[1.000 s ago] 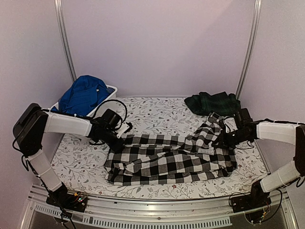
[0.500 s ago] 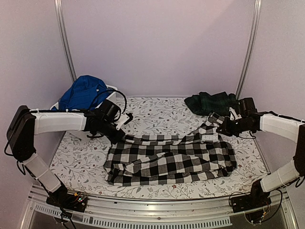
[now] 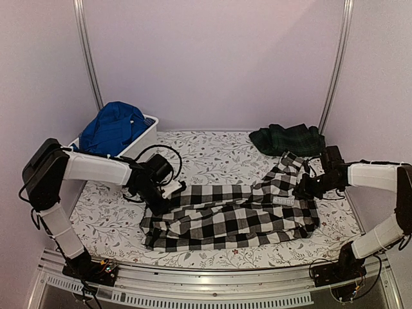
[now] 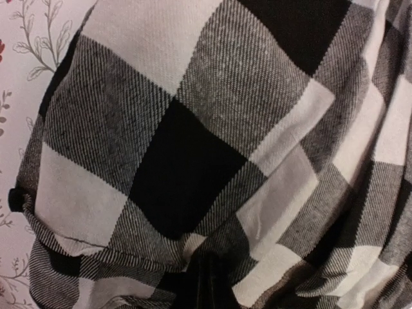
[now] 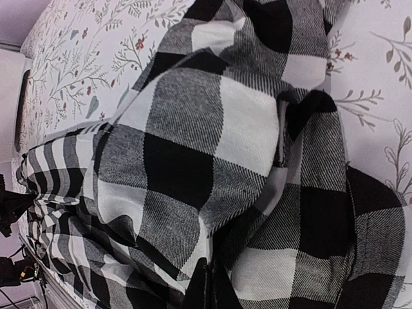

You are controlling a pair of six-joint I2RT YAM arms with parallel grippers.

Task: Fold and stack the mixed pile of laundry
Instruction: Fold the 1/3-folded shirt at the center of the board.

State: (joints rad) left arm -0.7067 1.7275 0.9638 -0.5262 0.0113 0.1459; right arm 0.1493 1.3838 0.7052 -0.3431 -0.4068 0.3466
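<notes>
Two matching arms. Left arm [image 3: 96, 168]: white tube links, bulky black joint housings, a black elbow block [image 3: 44, 172], ribbed white lower link. Black cable loop [image 3: 161, 152] stands free above the wrist; thin black wires run along the links. Left gripper [image 3: 168, 192]: black body, small white piece beside the fingers. Right arm [image 3: 373, 176]: same white links and black joints, with a thin black cable under the forearm. Right gripper [image 3: 304, 188]: black. Left base [image 3: 90, 267]: black, small coloured wires beside it. Right base [image 3: 331, 273]: black, with a tangle of black cable. In both wrist views only dark fingertips show at the bottom edge.
</notes>
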